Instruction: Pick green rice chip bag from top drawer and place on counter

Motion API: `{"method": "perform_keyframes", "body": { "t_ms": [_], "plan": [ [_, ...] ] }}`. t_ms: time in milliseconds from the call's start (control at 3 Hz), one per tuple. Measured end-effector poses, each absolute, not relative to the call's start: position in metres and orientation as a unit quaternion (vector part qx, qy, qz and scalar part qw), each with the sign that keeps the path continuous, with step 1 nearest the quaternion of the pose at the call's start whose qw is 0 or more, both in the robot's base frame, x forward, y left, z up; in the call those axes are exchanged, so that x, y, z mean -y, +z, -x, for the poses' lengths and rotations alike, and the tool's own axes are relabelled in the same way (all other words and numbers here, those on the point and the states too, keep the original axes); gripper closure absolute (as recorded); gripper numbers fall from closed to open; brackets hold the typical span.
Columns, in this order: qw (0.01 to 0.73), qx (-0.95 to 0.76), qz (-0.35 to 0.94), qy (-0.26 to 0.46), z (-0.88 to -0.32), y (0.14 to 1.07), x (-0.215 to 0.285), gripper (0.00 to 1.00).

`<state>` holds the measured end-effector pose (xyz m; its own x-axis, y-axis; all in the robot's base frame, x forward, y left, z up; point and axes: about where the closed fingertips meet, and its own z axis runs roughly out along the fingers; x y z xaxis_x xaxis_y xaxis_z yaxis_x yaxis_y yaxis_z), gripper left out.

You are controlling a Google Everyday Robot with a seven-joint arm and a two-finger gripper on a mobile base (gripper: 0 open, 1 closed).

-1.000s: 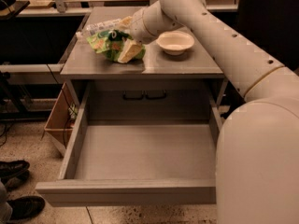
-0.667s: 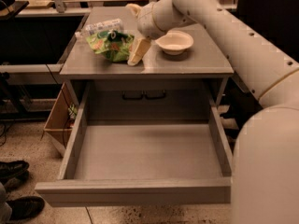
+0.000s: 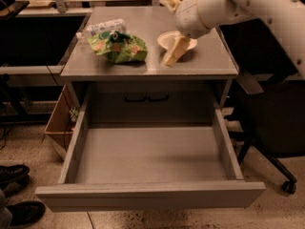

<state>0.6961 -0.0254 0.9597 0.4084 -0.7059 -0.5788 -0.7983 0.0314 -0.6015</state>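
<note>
Camera view: crinkly light-green snack pouch (image 3: 119,49) lies, seemingly delivered, on grey metal counter (image 3: 209,63), near the tan gripper (image 3: 170,58), which is fully open.

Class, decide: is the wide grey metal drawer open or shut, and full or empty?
Open and empty: the wide grey metal drawer is pulled out, its floor bare. The gripper hangs over the grey metal counter.

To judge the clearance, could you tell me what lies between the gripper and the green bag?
Only bare counter, as the camera view shows. The gripper hangs beside the bag, at the white bowl's near edge.
</note>
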Motion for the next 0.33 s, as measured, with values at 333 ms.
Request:
{"method": "perform_keyframes", "body": {
  "t_ms": [333],
  "plan": [
    [0.470, -0.554, 0.685, 0.042, -0.6931, 0.9581, 0.0495, 0.00]
  ]
}}
